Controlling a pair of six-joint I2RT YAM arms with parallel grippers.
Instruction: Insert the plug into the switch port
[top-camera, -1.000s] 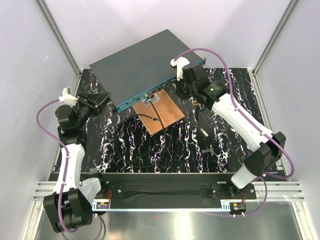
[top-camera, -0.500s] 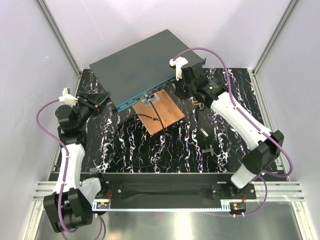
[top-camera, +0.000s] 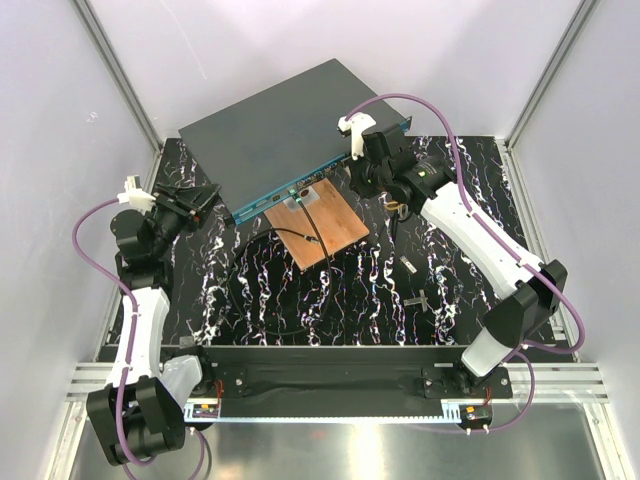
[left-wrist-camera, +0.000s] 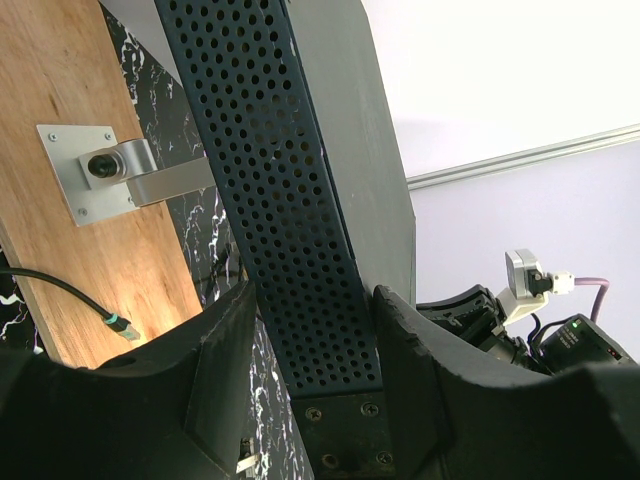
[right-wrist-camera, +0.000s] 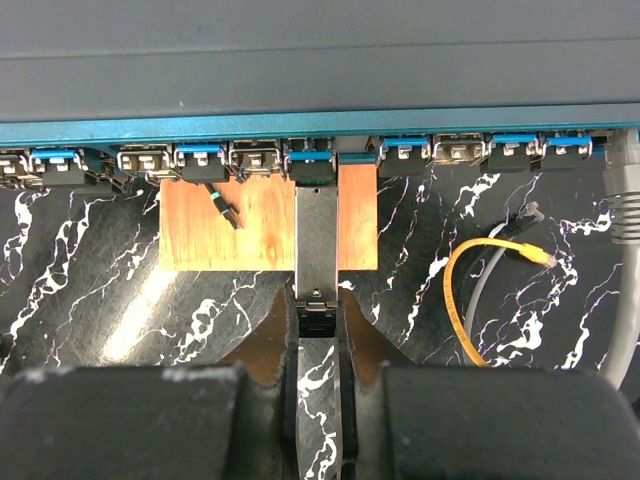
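Clenched on the plug (right-wrist-camera: 318, 230), my right gripper (right-wrist-camera: 318, 325) is holding still; the tip meets a port (right-wrist-camera: 312, 160) on the switch (right-wrist-camera: 320, 60) my left gripper (left-wrist-camera: 310, 340) clamps.

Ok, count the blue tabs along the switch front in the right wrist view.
6 blue tabs on the switch: one far left, one left of centre, one at centre above the plug, three to the right. Others may sit outside the frame.
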